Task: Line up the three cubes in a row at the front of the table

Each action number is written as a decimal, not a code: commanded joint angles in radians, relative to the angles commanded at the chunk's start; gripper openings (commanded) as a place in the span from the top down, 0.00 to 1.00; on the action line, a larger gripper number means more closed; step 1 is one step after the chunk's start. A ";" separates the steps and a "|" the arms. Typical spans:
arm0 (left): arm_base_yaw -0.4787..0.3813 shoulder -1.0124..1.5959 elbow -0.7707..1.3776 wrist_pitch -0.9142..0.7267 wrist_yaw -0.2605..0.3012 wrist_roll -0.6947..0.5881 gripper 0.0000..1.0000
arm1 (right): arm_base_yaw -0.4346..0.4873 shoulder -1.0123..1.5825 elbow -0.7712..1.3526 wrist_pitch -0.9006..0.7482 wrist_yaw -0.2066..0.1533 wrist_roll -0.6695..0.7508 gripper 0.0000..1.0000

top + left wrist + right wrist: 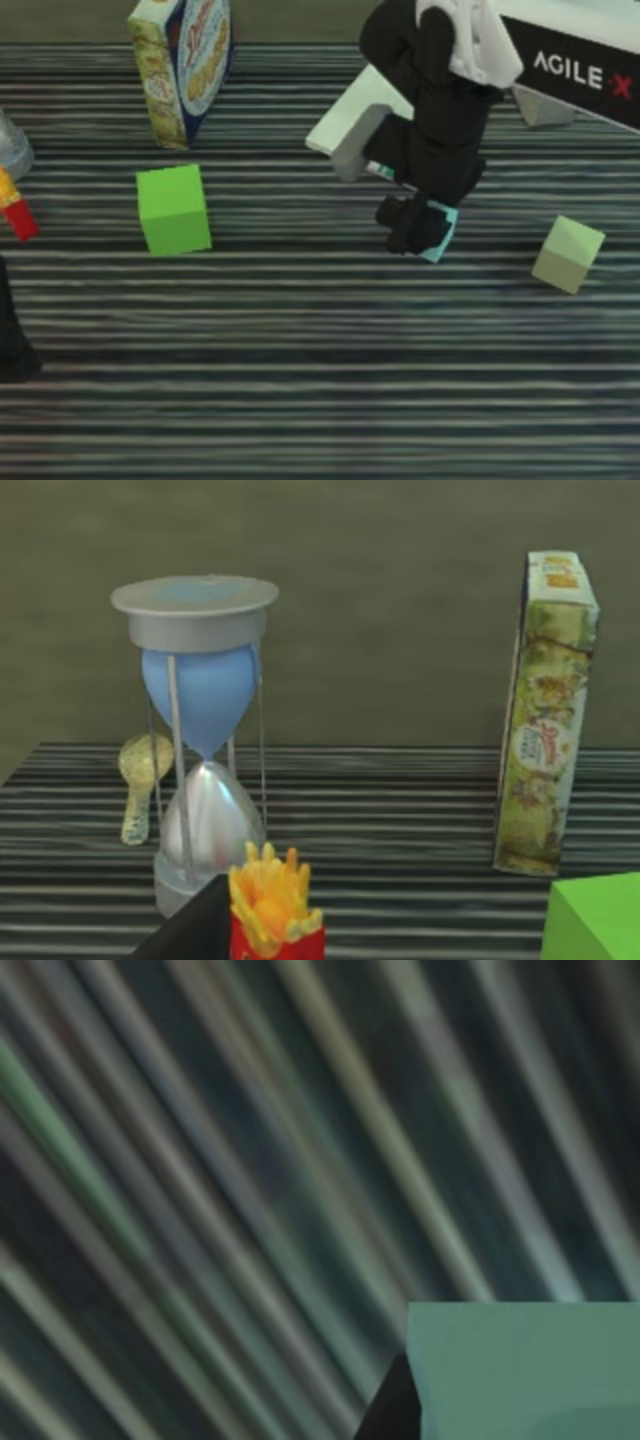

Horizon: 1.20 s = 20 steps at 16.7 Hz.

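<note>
Carefully: keep the right gripper [415,228] square over the small cyan cube [441,236], right of the table's [320,400] centre, and avoid nudging the white book [345,125] just behind. Fingers hidden against the cube from above; apart, together or clamped, cannot tell. Fills a corner of the right wrist view, that cube, so very close. Green cube [174,208] sits left, olive cube [568,254] right, neither near the front edge yet. Left arm [15,345] parked at the left edge.
</note>
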 joint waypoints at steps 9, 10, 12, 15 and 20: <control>0.000 0.000 0.000 0.000 0.000 0.000 0.00 | 0.095 -0.279 -0.373 0.076 -0.009 -0.295 1.00; 0.000 0.000 0.000 0.000 0.000 0.000 0.00 | 0.106 -0.314 -0.417 0.086 -0.010 -0.332 1.00; 0.000 0.000 0.000 0.000 0.000 0.000 0.00 | 0.125 -0.365 -0.475 0.100 -0.012 -0.387 1.00; 0.000 0.000 0.000 0.000 0.000 0.000 0.00 | 0.131 -0.381 -0.491 0.105 -0.012 -0.403 1.00; 0.000 0.000 0.000 0.000 0.000 0.000 0.00 | 0.129 -0.366 -0.515 0.143 -0.012 -0.402 1.00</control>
